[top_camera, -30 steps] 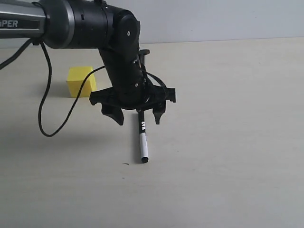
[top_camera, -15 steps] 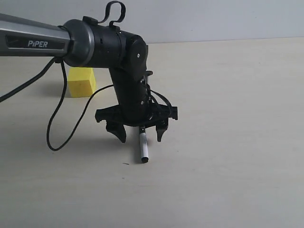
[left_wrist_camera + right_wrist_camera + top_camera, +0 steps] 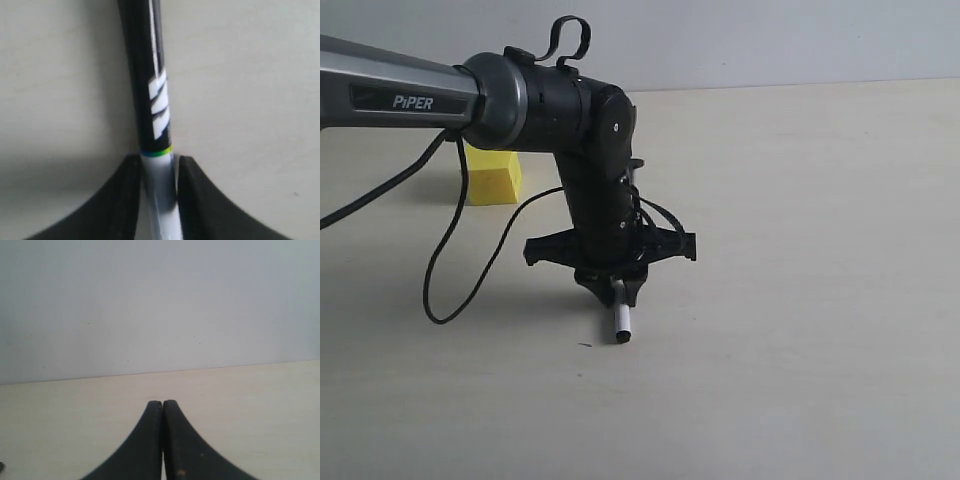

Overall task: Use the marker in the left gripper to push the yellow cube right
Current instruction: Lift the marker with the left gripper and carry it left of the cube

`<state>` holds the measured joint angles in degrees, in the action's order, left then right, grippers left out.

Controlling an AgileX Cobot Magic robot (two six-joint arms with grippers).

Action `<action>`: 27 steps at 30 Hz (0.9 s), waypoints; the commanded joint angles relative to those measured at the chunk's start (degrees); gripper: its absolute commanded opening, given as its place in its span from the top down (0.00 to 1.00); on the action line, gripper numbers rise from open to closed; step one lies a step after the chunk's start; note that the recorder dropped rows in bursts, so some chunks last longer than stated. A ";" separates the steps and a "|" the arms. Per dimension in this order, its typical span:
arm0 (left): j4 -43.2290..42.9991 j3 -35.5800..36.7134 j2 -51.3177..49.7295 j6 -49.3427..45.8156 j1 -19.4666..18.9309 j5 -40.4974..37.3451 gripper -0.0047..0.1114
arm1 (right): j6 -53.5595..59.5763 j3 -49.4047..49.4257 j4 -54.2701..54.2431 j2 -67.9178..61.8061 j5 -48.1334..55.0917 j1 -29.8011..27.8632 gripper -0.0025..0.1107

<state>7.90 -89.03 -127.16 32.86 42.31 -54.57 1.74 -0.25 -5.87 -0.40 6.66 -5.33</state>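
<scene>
The marker [image 3: 621, 322] lies on the beige table, its white end and small black tip poking out toward the front edge. My left gripper [image 3: 613, 290] is down over it, shut on the marker's white barrel. In the left wrist view the two black fingers [image 3: 122, 200] press the white barrel [image 3: 159, 185] from both sides, and the black labelled part [image 3: 150, 90] runs away from the jaws. The yellow cube [image 3: 492, 176] sits at the back left, partly hidden behind the arm, well apart from the marker. My right gripper [image 3: 163, 404] is shut on nothing.
A black cable [image 3: 450, 270] loops from the left arm down onto the table left of the gripper. A pale wall [image 3: 770, 40] bounds the table's far edge. The right gripper does not show in the exterior view.
The left gripper came down over the marker and its fingers went from wide open to shut on the barrel. The arm shifted slightly right. The cube stayed put.
</scene>
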 commanded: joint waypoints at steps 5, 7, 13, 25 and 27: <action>0.26 -0.41 1.31 -7.59 0.29 4.59 0.96 | 0.16 0.25 0.05 0.40 -0.28 -0.31 0.98; 0.26 -1.01 2.92 -12.58 0.29 4.84 0.96 | 0.16 0.25 0.05 0.40 -0.28 -0.31 0.98; -0.12 -4.94 9.71 -33.39 0.42 -0.05 0.96 | 0.16 0.25 0.05 0.40 -0.28 -0.31 0.98; -24.57 -7.73 17.45 -61.88 -6.38 -13.69 0.96 | 0.06 0.25 0.05 0.40 -0.31 -0.31 0.98; -22.12 -7.73 17.56 -70.25 -10.96 -14.74 0.96 | 0.06 0.25 0.05 0.40 -0.31 -0.31 0.98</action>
<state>-14.73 -96.37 -110.31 -27.04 36.31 -67.04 1.74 -0.25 -5.87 -0.40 6.66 -5.33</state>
